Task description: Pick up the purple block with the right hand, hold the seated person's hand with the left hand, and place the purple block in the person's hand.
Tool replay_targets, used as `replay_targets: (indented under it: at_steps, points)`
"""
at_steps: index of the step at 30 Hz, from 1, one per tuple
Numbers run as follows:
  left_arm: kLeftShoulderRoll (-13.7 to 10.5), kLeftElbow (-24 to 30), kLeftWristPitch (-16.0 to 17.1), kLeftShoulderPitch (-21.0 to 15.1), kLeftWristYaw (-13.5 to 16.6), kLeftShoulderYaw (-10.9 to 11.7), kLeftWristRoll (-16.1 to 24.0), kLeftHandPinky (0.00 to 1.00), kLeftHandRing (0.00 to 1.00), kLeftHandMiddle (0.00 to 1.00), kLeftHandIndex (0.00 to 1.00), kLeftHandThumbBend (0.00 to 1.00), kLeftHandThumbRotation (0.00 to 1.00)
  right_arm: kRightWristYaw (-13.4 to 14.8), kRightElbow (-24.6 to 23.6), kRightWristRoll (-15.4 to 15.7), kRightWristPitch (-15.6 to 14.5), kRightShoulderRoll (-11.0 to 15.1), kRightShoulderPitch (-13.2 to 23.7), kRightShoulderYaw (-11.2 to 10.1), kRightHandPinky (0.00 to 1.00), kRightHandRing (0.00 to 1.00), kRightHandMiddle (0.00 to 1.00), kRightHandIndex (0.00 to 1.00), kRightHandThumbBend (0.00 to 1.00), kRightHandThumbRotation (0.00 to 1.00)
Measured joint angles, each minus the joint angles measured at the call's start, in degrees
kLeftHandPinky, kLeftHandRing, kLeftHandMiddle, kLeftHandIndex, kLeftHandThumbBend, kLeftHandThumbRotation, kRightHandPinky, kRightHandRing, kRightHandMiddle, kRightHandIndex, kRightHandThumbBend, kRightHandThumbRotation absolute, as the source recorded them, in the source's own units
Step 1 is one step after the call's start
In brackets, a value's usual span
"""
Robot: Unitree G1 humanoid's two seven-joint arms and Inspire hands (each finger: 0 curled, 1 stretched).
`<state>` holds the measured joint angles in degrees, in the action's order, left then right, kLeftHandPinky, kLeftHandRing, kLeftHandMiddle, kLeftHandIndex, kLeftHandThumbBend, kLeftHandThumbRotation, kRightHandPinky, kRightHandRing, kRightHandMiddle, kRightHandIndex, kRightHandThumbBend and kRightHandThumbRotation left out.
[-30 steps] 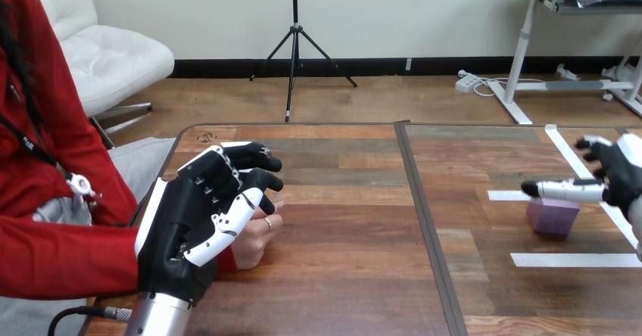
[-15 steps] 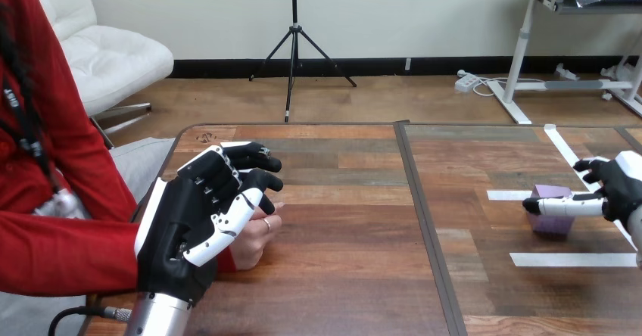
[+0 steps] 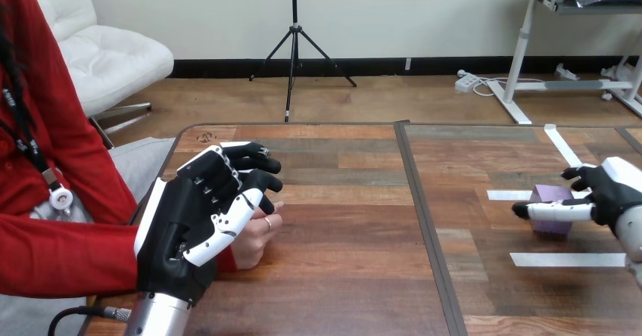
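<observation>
Has brought the right hand [image 3: 612, 194] down over the last second from above the purple block [image 3: 550, 195] to the block's own level, and drawn it a little left from the right edge. Now sets it close against the block, partly across the near face; cannot tell whether clamped on or merely alongside. Leaves the block flat on the wooden table [image 3: 341, 275], far out to the right between two white tape strips [image 3: 571, 259], in the same spot as before, so not yet lifted. Keeps the left hand [image 3: 189, 226] unmoved at the near left, fingers [image 3: 227, 171] curled in the air above the person's hand [image 3: 256, 239], which rests on the table with only its lower part showing. Reads, as a judgement, like this: holding step not yet done, reach finished, grasp just under way. Calls next for a firm close on the block, a lift clear of the tape, then a long carry leftward across the table seam [image 3: 424, 222] to the person's hand. Worth watching: looks loosely closed rather than palm-up, the person's hand, so may need opening before any placing.
</observation>
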<state>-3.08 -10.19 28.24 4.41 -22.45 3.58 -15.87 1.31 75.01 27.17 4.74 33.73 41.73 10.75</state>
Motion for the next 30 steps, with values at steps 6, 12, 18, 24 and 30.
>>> replay_targets:
  at_steps: [6, 12, 18, 24, 30]
  points:
    - [0.0, 0.0, 0.0, -0.01, -0.21, 0.0, -0.28, 0.37, 0.53, 0.58, 0.56, 0.44, 0.16, 0.0, 0.04, 0.03, 0.0, -0.45, 0.0, 0.44, 0.7, 0.82, 0.86, 0.86, 1.0, 0.51]
    - [-0.02, 0.0, 0.0, -0.02, -0.17, 0.05, -0.4, 0.37, 0.53, 0.57, 0.56, 0.45, 0.17, -0.01, 0.09, -0.11, 0.02, -0.68, 0.0, 0.46, 0.66, 0.8, 0.85, 0.86, 1.0, 0.49]
    - [-0.03, 0.0, -0.01, -0.02, -0.21, 0.05, -0.61, 0.37, 0.53, 0.57, 0.56, 0.45, 0.17, -0.01, 0.19, -0.22, 0.1, -0.76, 0.0, 0.46, 0.66, 0.8, 0.85, 0.85, 1.0, 0.48]
    - [-0.03, 0.0, -0.01, -0.02, -0.2, 0.04, -0.59, 0.37, 0.53, 0.57, 0.56, 0.44, 0.17, -0.01, 0.31, -0.27, 0.1, -0.8, 0.0, 0.46, 0.66, 0.8, 0.85, 0.85, 1.0, 0.47]
    - [-0.03, 0.0, 0.01, -0.03, -0.33, 0.05, -0.61, 0.37, 0.53, 0.57, 0.56, 0.44, 0.16, 0.03, 0.45, -0.27, 0.11, -0.84, -0.01, 0.46, 0.67, 0.81, 0.86, 0.85, 1.0, 0.45]
